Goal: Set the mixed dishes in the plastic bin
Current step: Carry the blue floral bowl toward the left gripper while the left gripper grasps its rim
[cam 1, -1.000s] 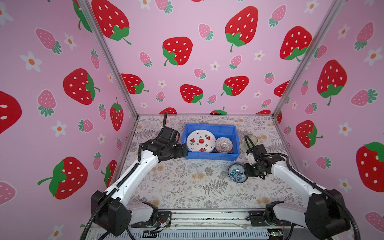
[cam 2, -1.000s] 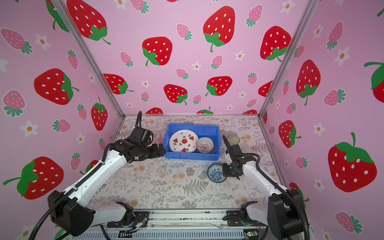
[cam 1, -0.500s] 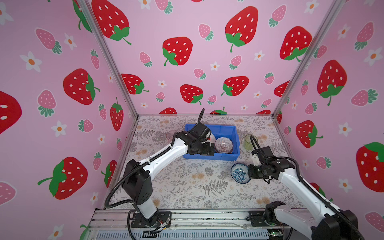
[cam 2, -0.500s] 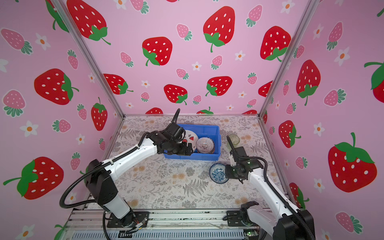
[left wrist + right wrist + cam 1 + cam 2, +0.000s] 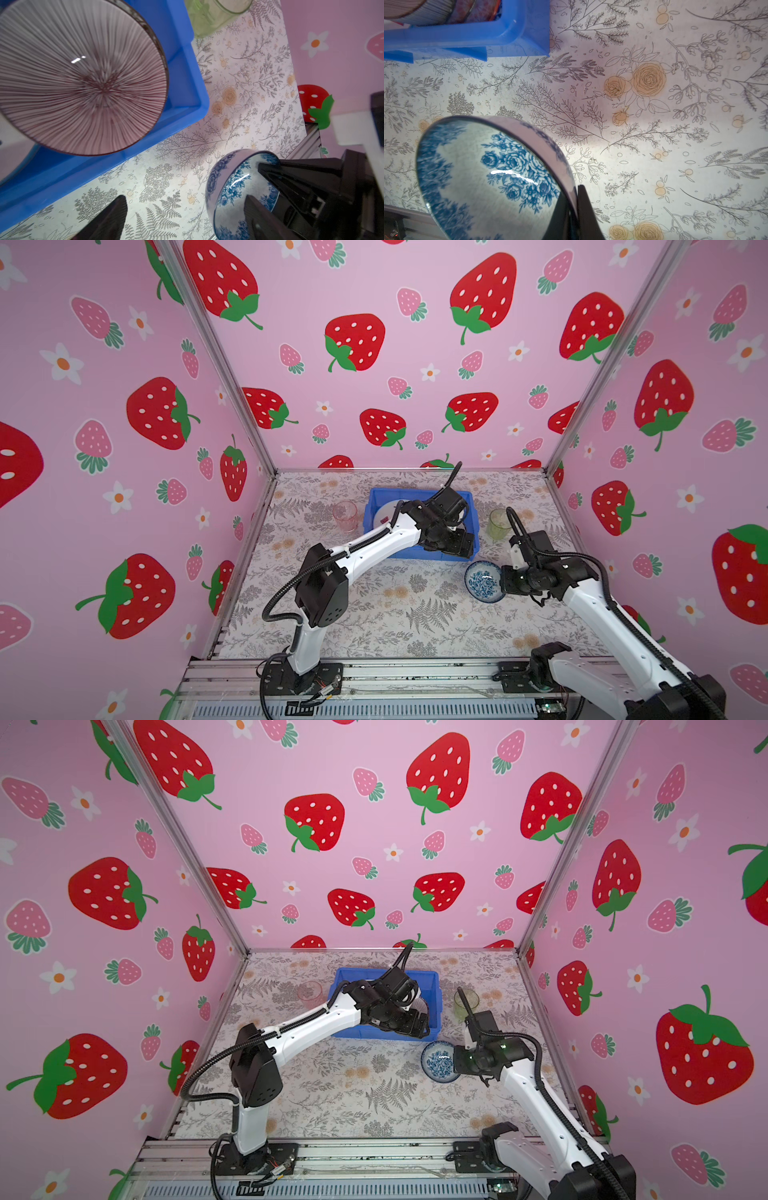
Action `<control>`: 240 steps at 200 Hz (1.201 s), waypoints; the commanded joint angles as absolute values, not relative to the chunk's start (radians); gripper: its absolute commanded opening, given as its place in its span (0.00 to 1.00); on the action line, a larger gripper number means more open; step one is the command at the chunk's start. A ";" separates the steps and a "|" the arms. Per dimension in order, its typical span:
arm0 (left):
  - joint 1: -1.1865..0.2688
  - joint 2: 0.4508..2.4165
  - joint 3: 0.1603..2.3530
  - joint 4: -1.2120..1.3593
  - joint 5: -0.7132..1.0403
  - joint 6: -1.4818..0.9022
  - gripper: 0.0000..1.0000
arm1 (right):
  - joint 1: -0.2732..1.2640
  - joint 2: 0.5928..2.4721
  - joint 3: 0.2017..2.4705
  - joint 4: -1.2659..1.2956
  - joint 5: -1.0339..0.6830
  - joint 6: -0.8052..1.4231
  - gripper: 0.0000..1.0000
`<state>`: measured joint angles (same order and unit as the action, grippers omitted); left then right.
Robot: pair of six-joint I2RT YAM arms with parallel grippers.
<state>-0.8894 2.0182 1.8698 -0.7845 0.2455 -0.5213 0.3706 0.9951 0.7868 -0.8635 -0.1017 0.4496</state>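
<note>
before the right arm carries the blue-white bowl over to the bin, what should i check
1. Grip: right gripper shut on the blue-white bowl at its rim: ok.
2. Way in over the blue bin: not ok, the left gripper hangs over its near right corner.
3. Load: left gripper open and empty: ok.
4. Landing room: cannot tell, the left arm hides the floor beside the ribbed bowl.
5. Green tumbler apart from the bowl: ok.
</note>
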 commanded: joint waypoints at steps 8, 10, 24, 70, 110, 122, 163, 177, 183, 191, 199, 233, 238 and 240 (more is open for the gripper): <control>-0.906 2.064 1.947 -0.833 0.295 -0.504 0.81 | 0.367 0.976 0.828 -0.874 -0.092 0.471 0.05; -0.908 2.067 1.950 -0.833 0.298 -0.504 0.80 | 0.367 0.977 0.828 -0.874 -0.092 0.472 0.05; -0.919 2.089 1.978 -0.846 0.303 -0.497 0.72 | 0.367 0.978 0.829 -0.870 -0.093 0.474 0.05; -0.939 2.142 2.024 -0.865 0.322 -0.491 0.61 | 0.365 0.979 0.838 -0.868 -0.085 0.474 0.05; -0.951 2.163 2.043 -0.878 0.321 -0.486 0.52 | 0.364 0.986 0.840 -0.864 -0.084 0.468 0.05; -0.953 2.165 2.043 -0.879 0.319 -0.487 0.49 | 0.364 0.989 0.843 -0.862 -0.085 0.465 0.05; -0.958 2.170 2.040 -0.879 0.320 -0.491 0.38 | 0.362 0.995 0.856 -0.862 -0.086 0.456 0.05; -0.961 2.170 2.037 -0.881 0.316 -0.492 0.37 | 0.363 0.995 0.859 -0.864 -0.088 0.454 0.05; -0.963 2.171 2.034 -0.879 0.315 -0.494 0.36 | 0.362 0.996 0.861 -0.862 -0.090 0.453 0.05; -0.963 2.170 2.030 -0.877 0.314 -0.495 0.36 | 0.362 0.997 0.863 -0.862 -0.092 0.452 0.05; -0.965 2.170 2.027 -0.875 0.314 -0.497 0.34 | 0.362 0.997 0.865 -0.862 -0.093 0.451 0.05; -0.967 2.178 2.027 -0.872 0.313 -0.503 0.24 | 0.361 0.990 0.870 -0.865 -0.093 0.448 0.05; -0.967 2.181 2.029 -0.872 0.314 -0.503 0.22 | 0.361 0.987 0.871 -0.866 -0.092 0.448 0.05; -0.968 2.181 2.029 -0.873 0.314 -0.503 0.21 | 0.360 0.986 0.872 -0.867 -0.093 0.448 0.05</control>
<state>-0.9604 2.1517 2.0037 -0.8543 0.3069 -0.5007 0.3698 0.9977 0.8314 -0.8703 -0.0860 0.4511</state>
